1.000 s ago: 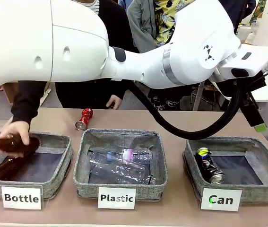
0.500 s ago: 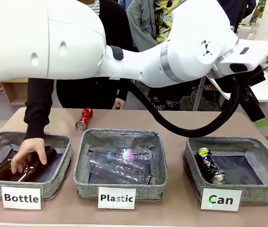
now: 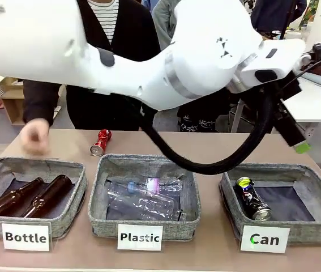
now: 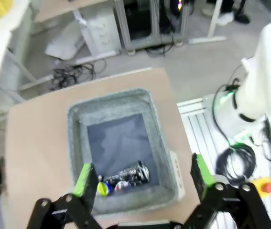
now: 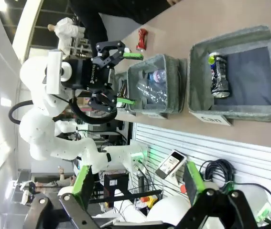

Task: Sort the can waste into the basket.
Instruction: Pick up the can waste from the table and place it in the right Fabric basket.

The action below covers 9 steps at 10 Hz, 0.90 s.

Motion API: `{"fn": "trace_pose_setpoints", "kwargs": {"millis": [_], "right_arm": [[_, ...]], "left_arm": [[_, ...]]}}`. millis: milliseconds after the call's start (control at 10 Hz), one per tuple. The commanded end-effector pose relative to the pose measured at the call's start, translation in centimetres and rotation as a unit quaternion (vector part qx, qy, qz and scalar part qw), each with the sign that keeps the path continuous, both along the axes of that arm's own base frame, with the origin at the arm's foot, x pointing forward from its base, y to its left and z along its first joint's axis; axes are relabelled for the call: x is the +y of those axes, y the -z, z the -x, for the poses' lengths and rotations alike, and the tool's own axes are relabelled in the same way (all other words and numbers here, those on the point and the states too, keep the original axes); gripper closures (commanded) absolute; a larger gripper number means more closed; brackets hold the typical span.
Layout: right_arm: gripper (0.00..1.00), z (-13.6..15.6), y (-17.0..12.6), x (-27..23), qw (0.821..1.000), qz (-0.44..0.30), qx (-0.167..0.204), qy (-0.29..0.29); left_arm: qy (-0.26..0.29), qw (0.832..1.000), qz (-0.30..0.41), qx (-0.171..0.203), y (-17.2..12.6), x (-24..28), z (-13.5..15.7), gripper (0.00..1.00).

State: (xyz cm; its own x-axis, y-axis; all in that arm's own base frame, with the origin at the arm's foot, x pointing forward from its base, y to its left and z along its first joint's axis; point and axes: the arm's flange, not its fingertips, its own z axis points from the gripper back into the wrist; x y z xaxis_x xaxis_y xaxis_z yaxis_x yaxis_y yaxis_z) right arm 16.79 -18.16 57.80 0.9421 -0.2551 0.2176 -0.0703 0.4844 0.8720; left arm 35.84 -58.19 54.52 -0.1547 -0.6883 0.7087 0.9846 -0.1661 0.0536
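The dark printed can lies in the grey basket labelled "Can" at the front right. Behind the baskets the red can lies on the table. My left gripper hangs high above that basket's back edge. In the left wrist view this gripper is open and empty, looking down on the Can basket and the dark can. My right gripper is open and empty, far from the table; beyond it are the Can basket, dark can and red can.
The "Bottle" basket at the left holds two brown bottles. The "Plastic" basket in the middle holds clear bottles. A person's hand hovers over the table's left back. My left arm spans the scene above the baskets.
The person laid a brown bottle into the Bottle basket and pulled the hand back up. My left arm rose and swung slightly left, its gripper still open.
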Motion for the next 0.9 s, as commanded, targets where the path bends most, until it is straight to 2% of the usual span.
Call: {"fn": "trace_pose_setpoints", "kwargs": {"millis": [0,100,200,300,500,700,800], "right_arm": [[0.00,-0.6,-0.1,0.8,1.000,0.005,0.003,-0.013],[0.00,-0.5,0.0,1.1,1.000,-0.003,-0.002,-0.024],[0.00,-1.3,0.5,1.9,0.999,-0.014,-0.012,-0.042],[0.00,-2.5,1.4,3.4,0.996,-0.024,-0.018,-0.079],[0.00,-6.5,3.5,7.2,0.988,-0.034,-0.017,-0.151],[0.00,-10.7,4.3,12.1,0.981,-0.054,-0.031,-0.182],[0.00,-12.2,4.5,14.6,0.976,-0.093,-0.042,-0.195]], "left_arm": [[0.000,1.000,0.004,0.002,0.8,2.8,1.4,0.00],[-0.002,1.000,0.007,0.004,0.3,4.0,1.7,0.00],[-0.025,1.000,0.008,-0.007,-0.7,7.2,2.1,0.00],[-0.043,0.999,0.016,0.002,-2.3,11.9,2.4,0.00],[-0.102,0.993,0.017,0.059,-4.6,22.1,4.4,0.00],[-0.140,0.979,0.072,0.127,-5.8,32.6,9.1,0.00],[-0.170,0.967,0.113,0.152,-5.7,37.1,12.0,0.00]]}}
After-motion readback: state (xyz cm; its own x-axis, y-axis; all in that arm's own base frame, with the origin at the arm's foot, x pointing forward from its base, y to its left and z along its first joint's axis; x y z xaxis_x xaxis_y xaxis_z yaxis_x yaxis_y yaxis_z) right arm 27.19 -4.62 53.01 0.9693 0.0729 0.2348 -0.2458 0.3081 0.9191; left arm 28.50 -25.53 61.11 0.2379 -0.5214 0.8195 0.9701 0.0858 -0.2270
